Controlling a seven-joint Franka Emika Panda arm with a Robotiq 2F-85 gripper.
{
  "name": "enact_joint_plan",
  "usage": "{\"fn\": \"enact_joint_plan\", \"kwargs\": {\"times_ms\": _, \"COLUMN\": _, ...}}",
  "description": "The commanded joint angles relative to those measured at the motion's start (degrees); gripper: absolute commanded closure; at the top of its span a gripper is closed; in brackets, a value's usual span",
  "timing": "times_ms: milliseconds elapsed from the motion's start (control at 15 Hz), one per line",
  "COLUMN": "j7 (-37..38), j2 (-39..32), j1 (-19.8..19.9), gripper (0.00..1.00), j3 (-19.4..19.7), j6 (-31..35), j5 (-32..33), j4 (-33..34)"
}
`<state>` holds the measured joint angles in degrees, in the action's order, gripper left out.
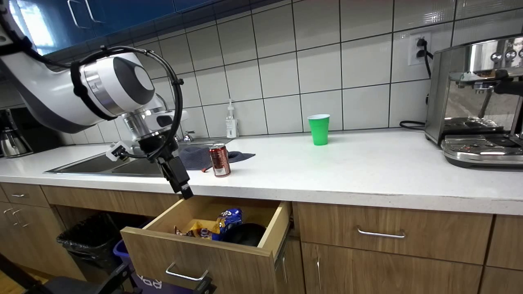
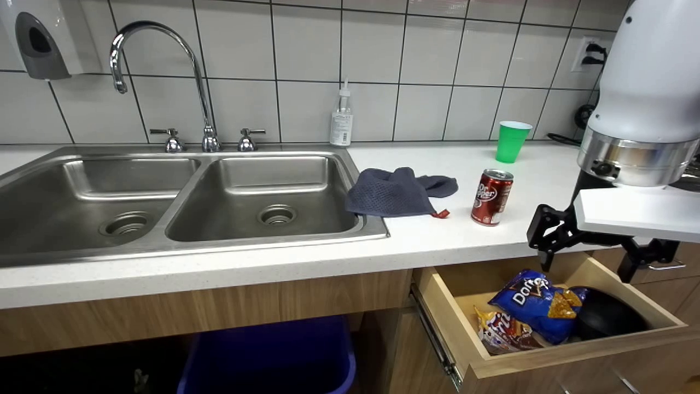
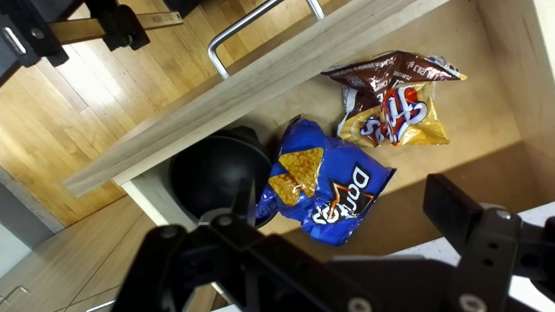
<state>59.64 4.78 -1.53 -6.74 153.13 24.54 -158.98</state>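
The white tabletop (image 1: 367, 167) crossed an exterior view's middle; below it, at bottom centre, a drawer (image 1: 229, 265) stood pulled out. Over it hung the tool (image 3: 347, 203), spread wide and empty. Inside, at the wrist view's centre, lay a Doritos bag (image 3: 329, 173) overlapping a black bowl (image 3: 212, 173); upper right, a smaller chip bag (image 3: 399, 104)

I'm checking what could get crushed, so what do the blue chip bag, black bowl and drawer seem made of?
The blue chip bag looks like thin, shiny film or foil, creased and glinting. The black bowl seems smooth, dull plastic, without glare, though coated metal is possible. The drawer appears matte wood or laminate, from its streaky grain.
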Motion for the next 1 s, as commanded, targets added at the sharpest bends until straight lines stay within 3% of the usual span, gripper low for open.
{"fn": "enact_joint_plan", "kwargs": {"times_ms": 0, "j7": -7.1, "j2": 0.5, "j1": -0.9, "gripper": 0.00, "j3": 0.3, "j6": -1.4, "j5": -5.9, "j4": 0.0}}
{"fn": "enact_joint_plan", "kwargs": {"times_ms": 467, "j7": -18.5, "j2": 1.4, "j1": -0.8, "gripper": 0.00, "j3": 0.6, "j6": -4.5, "j5": -14.7, "j4": 0.0}}
{"fn": "enact_joint_plan", "kwargs": {"times_ms": 933, "j7": -24.4, "j2": 2.6, "j1": -0.2, "gripper": 0.00, "j3": 1.3, "j6": -9.7, "j5": -15.4, "j4": 0.1}}
